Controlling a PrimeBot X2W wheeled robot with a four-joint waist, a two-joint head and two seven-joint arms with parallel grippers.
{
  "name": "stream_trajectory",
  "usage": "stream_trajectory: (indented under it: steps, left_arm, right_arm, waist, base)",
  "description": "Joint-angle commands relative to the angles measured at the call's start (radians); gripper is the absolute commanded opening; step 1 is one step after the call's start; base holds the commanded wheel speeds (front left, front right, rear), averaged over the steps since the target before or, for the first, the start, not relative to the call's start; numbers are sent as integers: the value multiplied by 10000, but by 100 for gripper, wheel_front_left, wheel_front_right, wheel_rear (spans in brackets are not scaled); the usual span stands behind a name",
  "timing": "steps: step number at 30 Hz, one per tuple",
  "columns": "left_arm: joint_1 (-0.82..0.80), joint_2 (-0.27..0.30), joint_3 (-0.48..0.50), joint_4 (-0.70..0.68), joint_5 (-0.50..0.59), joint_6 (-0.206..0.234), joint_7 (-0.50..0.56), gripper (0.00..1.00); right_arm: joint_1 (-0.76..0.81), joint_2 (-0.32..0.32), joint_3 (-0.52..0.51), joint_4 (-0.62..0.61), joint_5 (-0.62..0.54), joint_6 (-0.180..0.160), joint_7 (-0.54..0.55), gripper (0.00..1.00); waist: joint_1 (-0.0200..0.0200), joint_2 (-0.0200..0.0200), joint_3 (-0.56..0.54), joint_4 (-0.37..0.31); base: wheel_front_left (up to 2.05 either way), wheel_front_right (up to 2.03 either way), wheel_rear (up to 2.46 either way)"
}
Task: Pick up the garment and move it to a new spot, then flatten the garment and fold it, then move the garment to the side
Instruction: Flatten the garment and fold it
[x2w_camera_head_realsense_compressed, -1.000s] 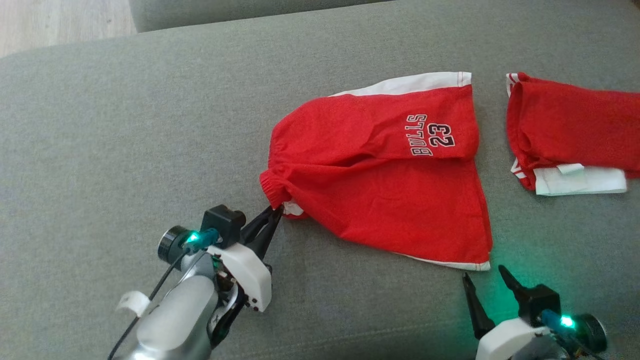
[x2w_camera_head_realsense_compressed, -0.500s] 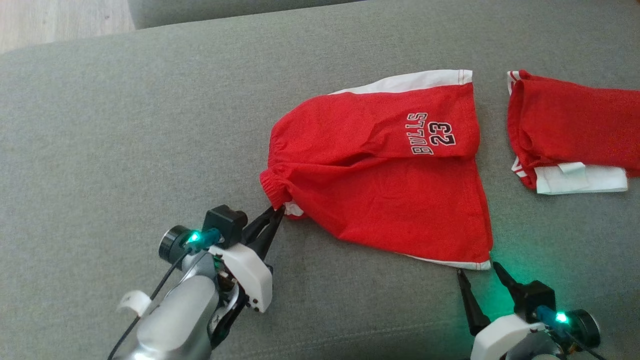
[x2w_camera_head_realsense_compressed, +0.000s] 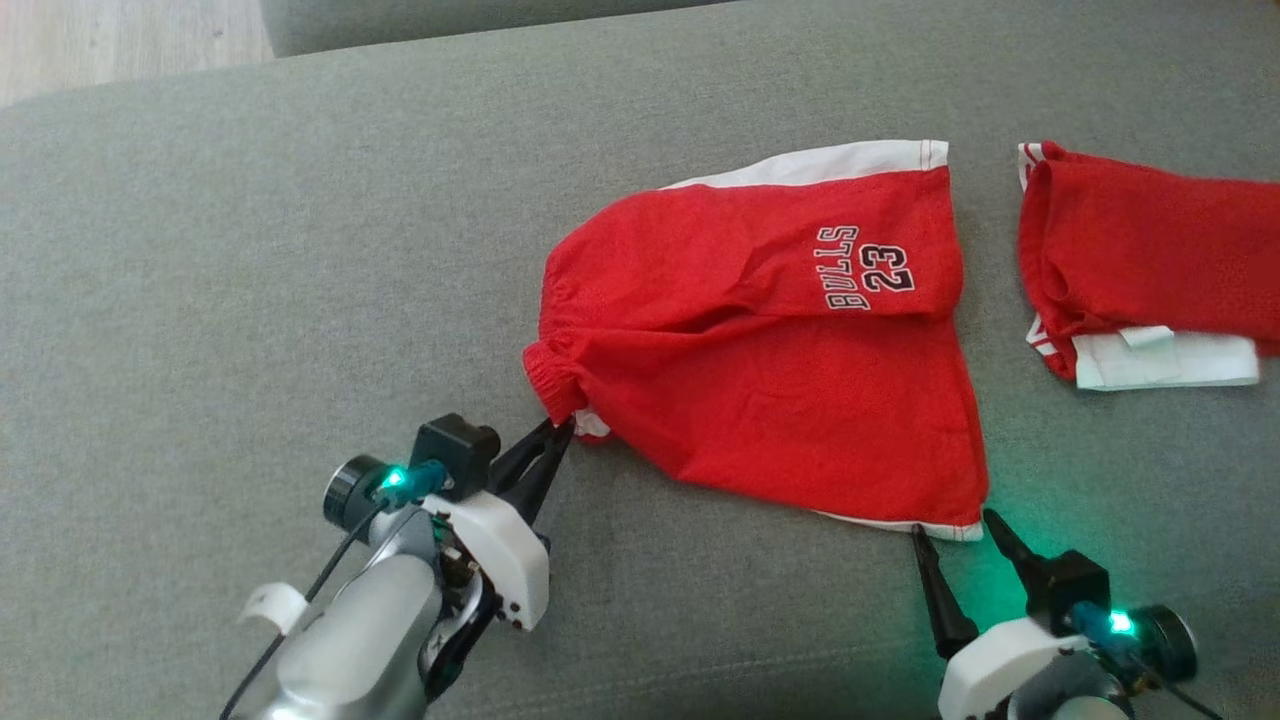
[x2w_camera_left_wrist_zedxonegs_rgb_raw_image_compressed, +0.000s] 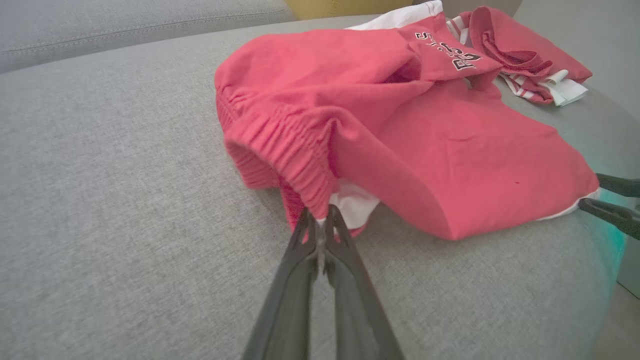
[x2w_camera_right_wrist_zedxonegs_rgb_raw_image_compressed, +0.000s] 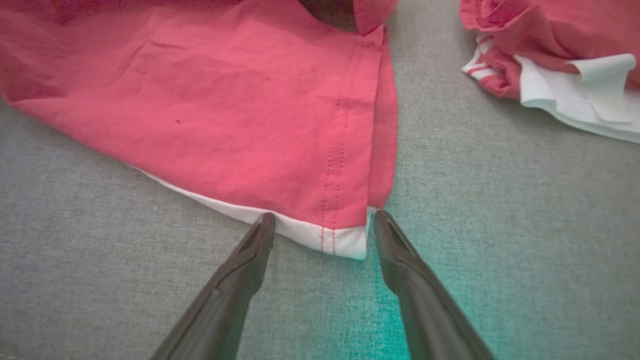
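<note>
The red shorts bear "BULLS" and "23" in black-outlined white lettering near one leg hem.

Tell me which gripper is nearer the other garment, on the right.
Right. The right gripper, open at the shorts hem corner, is near the other garment; the left gripper, shut on the waistband, is beyond the shorts.

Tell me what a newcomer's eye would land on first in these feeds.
The bright red shorts with "BULLS 23" lettering, spread across the middle of the grey cushion. Next, the left claw pinched shut on their elastic waistband corner, and the right claw open astride the white hem corner. A second red garment lies at the far right.
</note>
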Motion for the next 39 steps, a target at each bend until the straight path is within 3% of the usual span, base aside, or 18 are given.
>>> stream_trajectory:
  steps: [1, 7, 8, 9, 10, 11, 24, 39]
  left_arm:
    - [-500, 239, 304, -298, -61, 83, 3, 0]
    - [-574, 262, 260, -332, -69, 102, 25, 0]
    - [-581, 271, 251, -337, -72, 104, 28, 0]
    - [-585, 282, 244, -341, -77, 105, 30, 0]
    - [-587, 294, 236, -342, -81, 107, 32, 0]
    - [-588, 306, 226, -341, -85, 109, 34, 0]
    - [-608, 681, 259, -589, -214, 99, 18, 0]
    - [-1043, 1992, 267, -3179, -432, -179, 1027, 0]
  right_arm:
    - [-328, -64, 209, -202, 19, 63, -103, 100]
    - [-457, -64, 300, -58, 26, 63, -78, 100]
    - [-481, -64, 322, -16, 42, 63, -64, 94]
    - [-505, -64, 338, 27, 64, 63, -49, 54]
    - [-529, -64, 349, 67, 81, 63, -35, 31]
    - [-551, -64, 360, 105, 96, 63, -22, 0]
    - [-977, -110, -419, -291, 37, 63, -178, 0]
    - [-2368, -1414, -229, -2944, 947, 63, 1017, 0]
  waist:
    - [0, -1, 33, 11]
    - [0, -1, 123, 44]
    - [0, -1, 135, 51]
    - [0, -1, 143, 58]
    - [0, -1, 147, 65]
    - [0, -1, 145, 71]
    - [0, -1, -408, 105]
    - [0, -1, -1742, 261]
  base:
    - [0, 0, 0]
    - [0, 0, 0]
    - [0, 0, 0]
    - [0, 0, 0]
    - [0, 0, 0]
    - [0, 0, 0]
    - [0, 0, 0]
    - [0, 0, 0]
